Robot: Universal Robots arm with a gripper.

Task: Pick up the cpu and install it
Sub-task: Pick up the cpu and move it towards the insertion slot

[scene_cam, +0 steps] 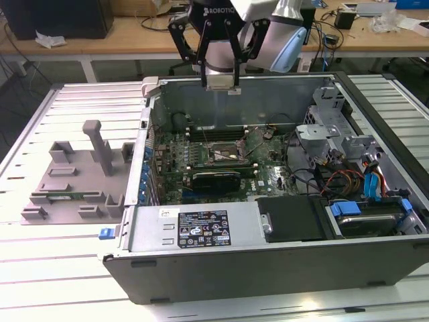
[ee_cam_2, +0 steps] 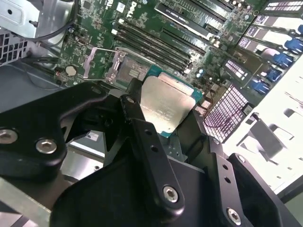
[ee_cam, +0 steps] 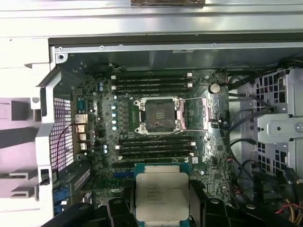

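Pincer holds cpu
The pincer (scene_cam: 222, 74) pinches the cpu (ee_cam: 162, 196) by two edges, shiny top showing, above the motherboard in the computer case (scene_cam: 281, 268).

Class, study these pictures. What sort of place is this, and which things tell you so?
Probably a robotics lab or workshop: an open computer case on a slatted table, a robot hand holding a cpu over the motherboard, and cluttered benches behind.
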